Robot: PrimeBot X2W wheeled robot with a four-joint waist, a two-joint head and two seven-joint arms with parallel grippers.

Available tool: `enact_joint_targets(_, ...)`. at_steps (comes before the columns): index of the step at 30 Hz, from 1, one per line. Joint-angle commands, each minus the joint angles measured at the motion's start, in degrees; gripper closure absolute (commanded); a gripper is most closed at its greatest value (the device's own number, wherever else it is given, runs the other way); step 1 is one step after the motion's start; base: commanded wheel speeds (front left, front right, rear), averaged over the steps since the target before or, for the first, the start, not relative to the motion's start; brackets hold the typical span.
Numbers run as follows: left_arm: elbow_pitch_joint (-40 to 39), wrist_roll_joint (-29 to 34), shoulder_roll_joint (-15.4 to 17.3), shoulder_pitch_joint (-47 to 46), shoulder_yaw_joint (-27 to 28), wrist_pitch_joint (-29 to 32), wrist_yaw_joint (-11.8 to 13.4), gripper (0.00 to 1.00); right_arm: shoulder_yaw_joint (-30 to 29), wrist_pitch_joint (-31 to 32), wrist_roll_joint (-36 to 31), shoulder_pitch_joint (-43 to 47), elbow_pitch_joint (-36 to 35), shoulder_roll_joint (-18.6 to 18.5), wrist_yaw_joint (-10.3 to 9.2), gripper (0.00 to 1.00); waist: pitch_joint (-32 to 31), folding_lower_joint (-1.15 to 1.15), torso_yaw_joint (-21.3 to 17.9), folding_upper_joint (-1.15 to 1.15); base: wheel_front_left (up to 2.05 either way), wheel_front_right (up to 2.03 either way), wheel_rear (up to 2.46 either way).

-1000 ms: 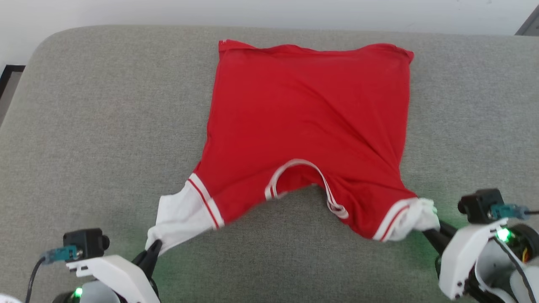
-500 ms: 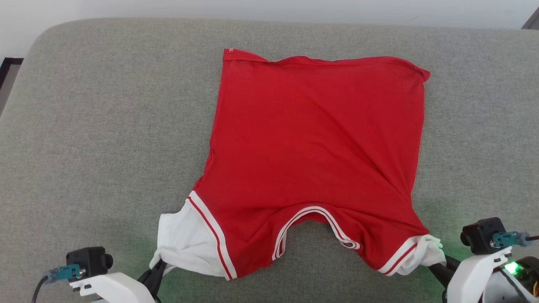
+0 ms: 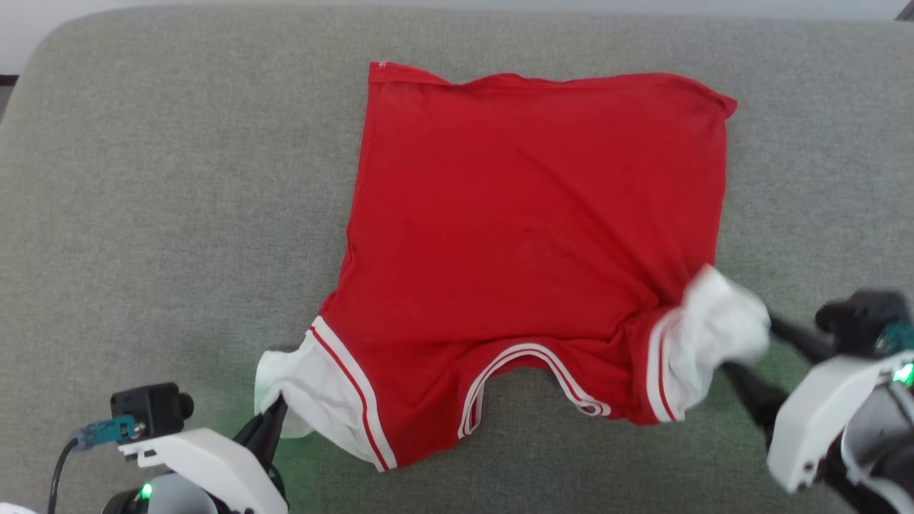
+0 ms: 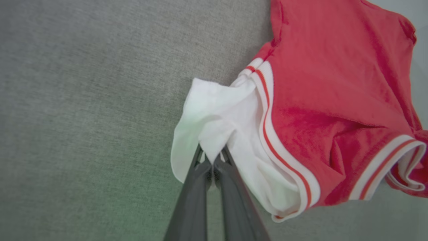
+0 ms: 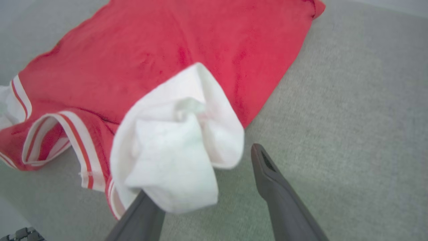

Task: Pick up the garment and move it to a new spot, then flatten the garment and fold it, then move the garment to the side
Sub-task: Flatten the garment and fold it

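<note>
**Blur on the right, fingertips lost in cloth**

In the head view the right gripper [image 3: 748,346] and the white sleeve end [image 3: 721,323] beside it are blurred, their outlines soft. The gripper's pale body runs off the right and bottom edges. In the right wrist view, one of its fingers [image 5: 142,216] has its tip hidden under that sleeve end. The left gripper [image 4: 210,160] has its tips buried in a fold of the garment [image 4: 334,83], which runs off that view's top and right edges. A small dark thing [image 5: 21,234] in the right wrist view's bottom-left corner is cut off and cannot be identified.
</note>
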Motion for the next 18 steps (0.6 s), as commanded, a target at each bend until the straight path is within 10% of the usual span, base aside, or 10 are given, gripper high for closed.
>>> enact_joint_targets(1, -0.15, 1.16, -0.23, -1.28, 0.12, -0.18, -0.25, 1.0, -0.65, -0.19, -0.63, -2.45, -0.7, 0.3, -0.01, 0.0, 0.88, 0.0, -0.02, 0.0, 0.0, 0.0, 0.0)
enact_joint_targets(18, 2.08, 4.53, -3.82, -8.86, -1.92, 1.59, -3.14, 1.0, -0.12, -5.22, -2.95, -32.01, 24.32, -2.01, -0.01, 0.0, 6.39, 0.0, 4.73, 0.0, 0.0, 0.0, 0.0)
